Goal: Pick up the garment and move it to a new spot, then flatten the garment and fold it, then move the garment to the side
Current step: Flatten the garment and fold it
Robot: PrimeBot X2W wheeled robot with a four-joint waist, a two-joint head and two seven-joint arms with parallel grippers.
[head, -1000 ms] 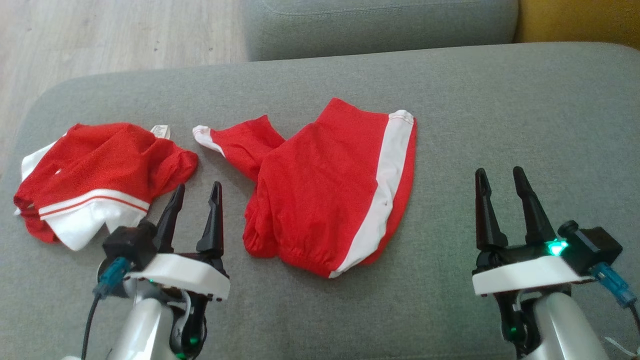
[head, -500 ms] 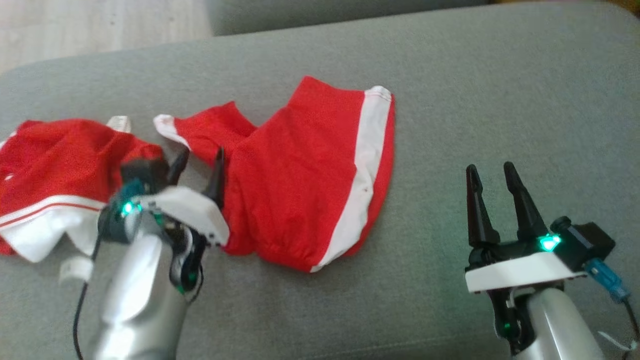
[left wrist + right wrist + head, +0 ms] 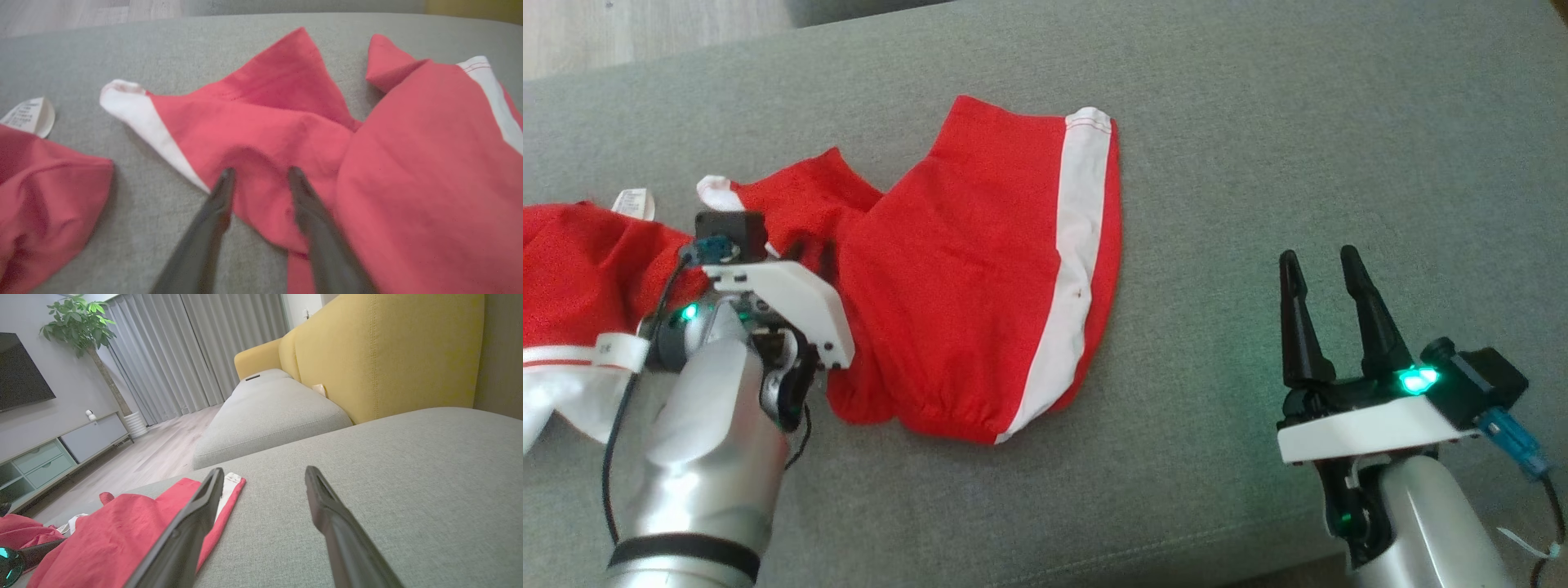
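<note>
The garment [image 3: 964, 269], red shorts with a white side stripe, lies on the grey sofa seat [image 3: 1298, 147]; its left leg is crumpled. My left gripper [image 3: 259, 173] is pressed down onto that crumpled leg [image 3: 265, 134]. Its fingers stand partly closed and still apart, with a raised hump of red cloth between the tips. From the head, the left gripper [image 3: 805, 253] is mostly hidden behind its own wrist. My right gripper [image 3: 1319, 261] hovers open and empty over bare cushion, right of the shorts, whose striped edge [image 3: 229, 490] lies just beyond its left finger.
A second red and white garment [image 3: 580, 269] with a white label [image 3: 633, 202] lies bunched to the left, close to my left arm. Wooden floor [image 3: 605, 33] starts beyond the cushion's far left edge. A yellow backrest [image 3: 388, 347] rises at the right.
My left arm has reached forward and down onto the shorts' crumpled leg, and its fingers have narrowed around a fold. The head camera has tilted, shifting the whole picture. The right gripper has held still.
</note>
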